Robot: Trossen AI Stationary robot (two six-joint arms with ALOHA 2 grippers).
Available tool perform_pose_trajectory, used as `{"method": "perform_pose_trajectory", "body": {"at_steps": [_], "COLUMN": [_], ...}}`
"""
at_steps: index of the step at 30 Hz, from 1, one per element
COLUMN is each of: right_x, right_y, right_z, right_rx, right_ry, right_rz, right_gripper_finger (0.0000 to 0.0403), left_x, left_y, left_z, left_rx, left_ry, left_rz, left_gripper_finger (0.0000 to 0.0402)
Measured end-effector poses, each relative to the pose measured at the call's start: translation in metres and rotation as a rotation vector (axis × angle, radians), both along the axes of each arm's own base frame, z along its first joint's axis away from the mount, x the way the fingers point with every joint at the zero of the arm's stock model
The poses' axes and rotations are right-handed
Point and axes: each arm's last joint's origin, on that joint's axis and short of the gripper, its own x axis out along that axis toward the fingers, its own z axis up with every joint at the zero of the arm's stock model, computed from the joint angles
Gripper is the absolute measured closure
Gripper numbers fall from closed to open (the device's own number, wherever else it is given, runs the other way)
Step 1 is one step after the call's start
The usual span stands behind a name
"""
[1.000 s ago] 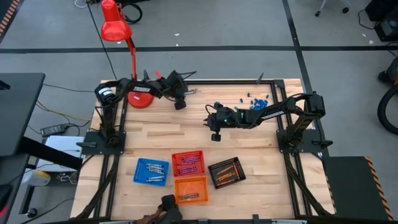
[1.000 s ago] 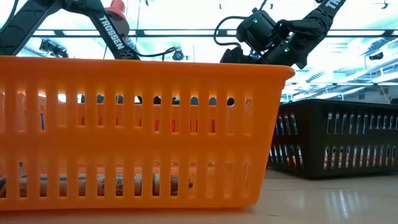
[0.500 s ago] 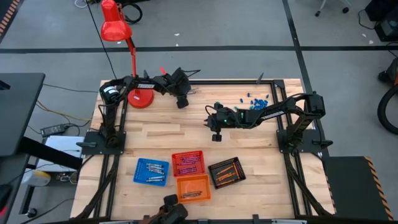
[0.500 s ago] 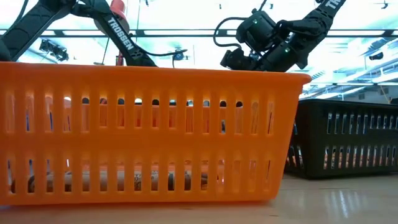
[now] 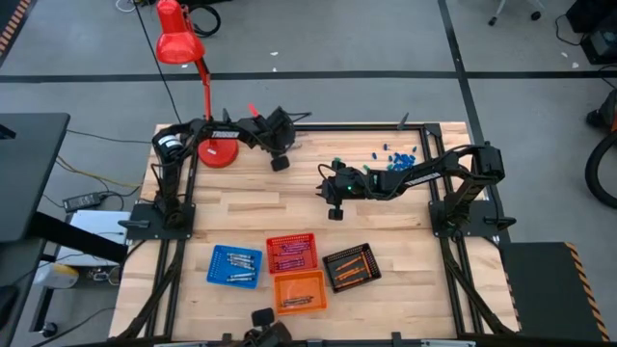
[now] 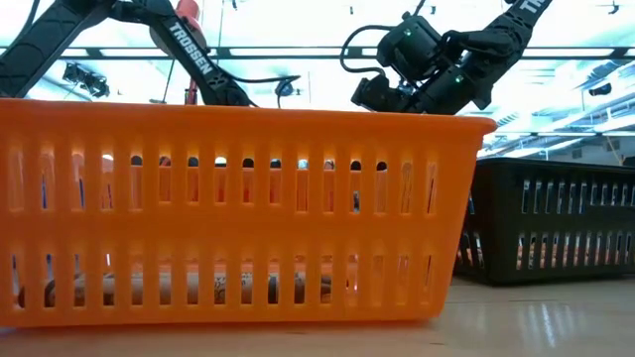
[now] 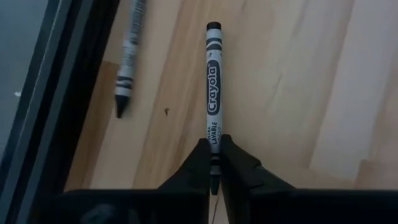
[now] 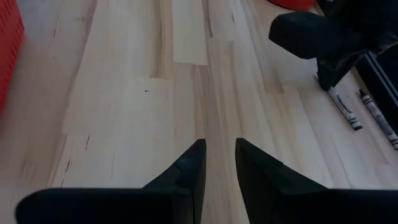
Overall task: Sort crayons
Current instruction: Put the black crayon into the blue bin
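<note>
The left gripper [image 7: 214, 163] is at the far edge of the wooden surface [image 5: 251, 207], just beside the base of a red lamp [image 5: 178, 43], and its jaws are closed on the tip end of a grey crayon [image 7: 213, 121] that lies flat on the wood, its length pointing straight out from the fingers. A second grey crayon [image 7: 127, 65] lies just beside it, near the dark frame rail [image 7: 59, 93] at the surface's edge, apart from the held one. The right gripper [image 8: 219, 168] hovers over bare wood near the middle of the surface, its jaws a narrow gap apart with nothing between them; in its wrist view the left arm's gripper shows farther off with two crayons on the wood below it. Near the front edge sit four small trays: a blue tray [image 5: 234, 265], a red tray [image 5: 291, 253], a black tray [image 5: 351, 267] and an orange tray [image 5: 297, 292], each with short sticks inside that look like sorted crayons, though they are too small from above to tell colours surely. In the low view the orange tray fills most of the frame, with a row of crayons visible through the slots along its bottom. A scatter of tiny blue bits [image 5: 395, 154] lies at the far right of the surface, well apart from the trays.
</note>
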Motion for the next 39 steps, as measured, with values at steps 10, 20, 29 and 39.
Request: {"method": "perform_pose_trajectory", "body": {"at_steps": [10, 20, 29, 39], "right_x": [-0.001, -0.001, -0.001, -0.001], "right_y": [0.0, 0.0, 0.0, 0.002], "right_z": [-0.001, -0.001, -0.002, -0.002], "right_rx": [0.004, 0.002, 0.007, 0.008], "right_ry": [0.009, 0.012, 0.018, 0.023], "right_rz": [-0.002, -0.001, -0.005, 0.002], "right_gripper_finger": [0.0312, 0.0312, 0.0312, 0.0312], "left_x": [0.001, -0.015, -0.042, -0.053], "left_y": [-0.018, -0.041, -0.098, -0.164], "left_z": [0.009, 0.061, 0.104, 0.119], "left_rx": [-0.024, -0.105, -0.453, -0.714], "left_ry": [0.044, -0.007, 0.022, 0.176], "left_rz": [-0.059, -0.07, -0.165, -0.279], "left_gripper_finger": [0.0379, 0.0379, 0.0379, 0.0364]}}
